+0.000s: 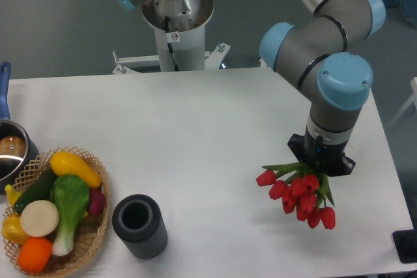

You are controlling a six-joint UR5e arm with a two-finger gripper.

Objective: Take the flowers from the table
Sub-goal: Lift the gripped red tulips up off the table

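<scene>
A small bunch of red tulips (301, 194) with closed buds hangs at the right side of the large white rectangular worktop (195, 135), directly under the wrist of the grey robot arm with pale blue joint caps (329, 56). Eight or so glossy red buds spread out in a loose cluster, pointing down and toward the front-left, one bud sticking out to the left on its own. Green leaves fan out just above the buds, one long leaf reaching left and another drooping down the right side of the bunch. The stems run up into the black tool (320, 161) and are hidden there, so their length does not show. The fingers of the tool are clamped on the stems, and the bunch sits right at the tool. The buds hang clear of the worktop surface.

At the front-left of the worktop stands a dark grey ribbed cylindrical cup (139, 226), open at the top. Beside it, at the left edge, is a round wicker basket (98, 232) filled with vegetables and fruit.
</scene>
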